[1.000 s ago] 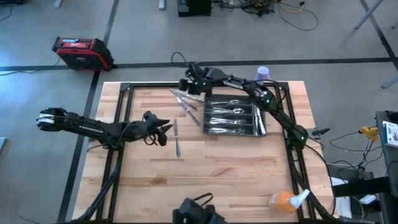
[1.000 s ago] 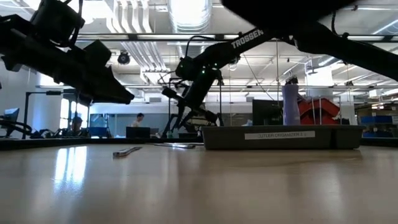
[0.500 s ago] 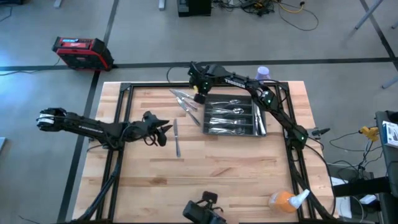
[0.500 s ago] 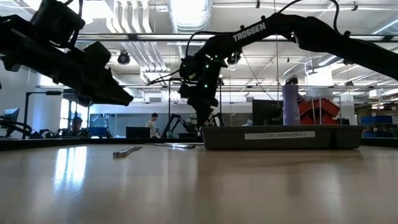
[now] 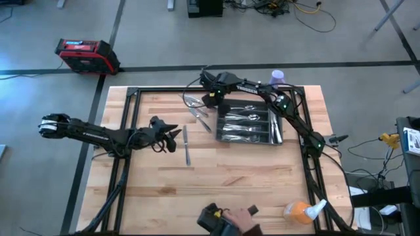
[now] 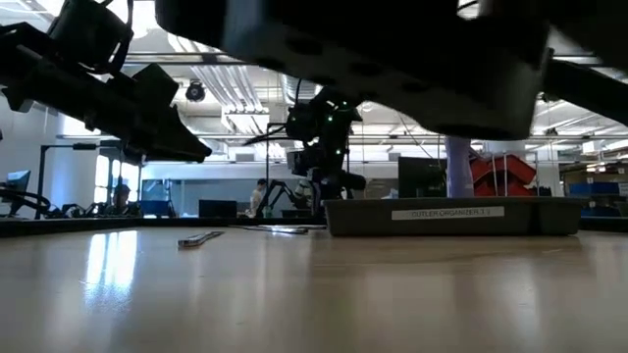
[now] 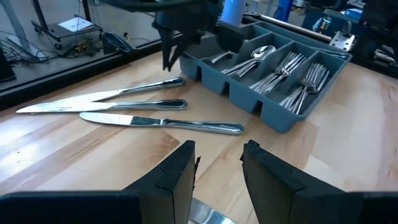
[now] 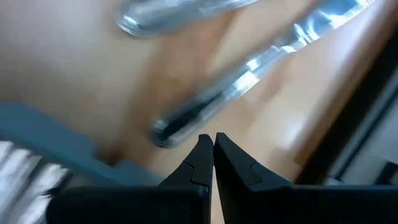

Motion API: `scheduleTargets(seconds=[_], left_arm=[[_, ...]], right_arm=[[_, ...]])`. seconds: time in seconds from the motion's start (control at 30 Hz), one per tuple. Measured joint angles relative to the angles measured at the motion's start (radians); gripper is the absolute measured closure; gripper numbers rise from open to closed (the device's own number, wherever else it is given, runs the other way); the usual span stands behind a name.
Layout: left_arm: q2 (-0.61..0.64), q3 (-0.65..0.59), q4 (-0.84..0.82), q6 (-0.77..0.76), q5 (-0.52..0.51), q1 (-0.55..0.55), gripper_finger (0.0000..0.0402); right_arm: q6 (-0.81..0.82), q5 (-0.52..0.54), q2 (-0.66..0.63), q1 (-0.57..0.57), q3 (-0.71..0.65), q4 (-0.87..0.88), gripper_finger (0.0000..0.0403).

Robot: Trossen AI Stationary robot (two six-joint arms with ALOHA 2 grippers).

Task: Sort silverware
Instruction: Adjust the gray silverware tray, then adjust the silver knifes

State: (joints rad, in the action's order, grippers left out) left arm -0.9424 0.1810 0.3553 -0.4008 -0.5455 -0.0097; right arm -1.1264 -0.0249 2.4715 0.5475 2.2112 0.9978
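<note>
Progress first: judged the sorting well past halfway. Found the left gripper [image 5: 172, 134] well left of the cutlery tray [image 5: 218, 131], hovering low over the wood, fingers parted a moderate way around nothing. Saw one knife [image 5: 187, 145] lying alone just beside it, on the side nearer the tray. Counted about three more knives [image 7: 161, 123] in a loose fan near the tray's left wall, none of them gripped. Spotted the right gripper [image 5: 209, 98] at the tray's upper-left corner as the high view shows it, above those knives, fingertips pressed together and gripping nothing. Noted spoons [image 7: 261, 53] and forks [image 7: 309, 79] already bedded in the tray's long compartments; could not tell what filled the rightmost slot. Reckoned four or so pieces left to place.

Materials next: read every piece as polished steel, slim, mirror-bright, rounded at the handles and probably slippery lying flat on the board. Took the tray for matte grey-blue moulded plastic with thin dividers, and the table [image 5: 262, 177] for pale butcher-block planks.
</note>
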Motion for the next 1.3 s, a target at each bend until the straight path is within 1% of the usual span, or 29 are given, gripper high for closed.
scheduleTargets(seconds=[0.1, 0.23, 0.33, 0.43, 0.6, 0.73, 1.0, 1.17, 1.2, 1.23, 1.3], left_arm=[[-0.002, 0.000, 0.007, -0.001, -0.036, 0.000, 0.0283], [-0.008, 0.000, 0.009, -0.001, -0.050, 0.001, 0.0283], [-0.012, 0.000, 0.011, -0.001, -0.050, 0.000, 0.0283], [-0.013, 0.000, 0.026, 0.001, -0.078, 0.000, 0.0283], [-0.017, 0.000, 0.036, 0.000, -0.121, 0.000, 0.0283], [-0.019, 0.000, 0.045, 0.012, -0.126, 0.000, 0.0283], [-0.021, 0.000, 0.052, 0.017, -0.126, 0.000, 0.0283], [-0.023, 0.000, 0.060, 0.050, -0.127, 0.000, 0.0283], [-0.023, 0.000, 0.071, 0.066, -0.127, 0.000, 0.0283], [-0.023, 0.000, 0.081, 0.081, -0.127, 0.000, 0.0283], [-0.023, 0.000, 0.113, 0.121, -0.127, 0.000, 0.0283]], right_arm=[[-0.062, 0.020, 0.006, 0.028, -0.002, 0.007, 0.0403], [-0.056, 0.034, 0.006, 0.059, -0.004, 0.116, 0.0403], [-0.018, 0.024, 0.006, 0.069, -0.006, 0.222, 0.0403], [-0.011, 0.015, 0.003, 0.063, -0.005, 0.197, 0.0403], [-0.030, -0.063, 0.001, 0.035, 0.000, 0.109, 0.0403], [-0.092, -0.063, 0.004, 0.029, -0.005, 0.037, 0.0403], [-0.107, -0.031, 0.038, 0.026, -0.004, 0.037, 0.0403], [-0.219, -0.049, 0.025, 0.025, -0.006, 0.037, 0.0403], [-0.244, -0.055, 0.023, 0.025, -0.006, 0.038, 0.0403], [-0.261, -0.083, 0.023, 0.025, 0.004, 0.056, 0.0403], [-0.270, -0.201, 0.023, 0.025, 0.025, 0.076, 0.0403]])
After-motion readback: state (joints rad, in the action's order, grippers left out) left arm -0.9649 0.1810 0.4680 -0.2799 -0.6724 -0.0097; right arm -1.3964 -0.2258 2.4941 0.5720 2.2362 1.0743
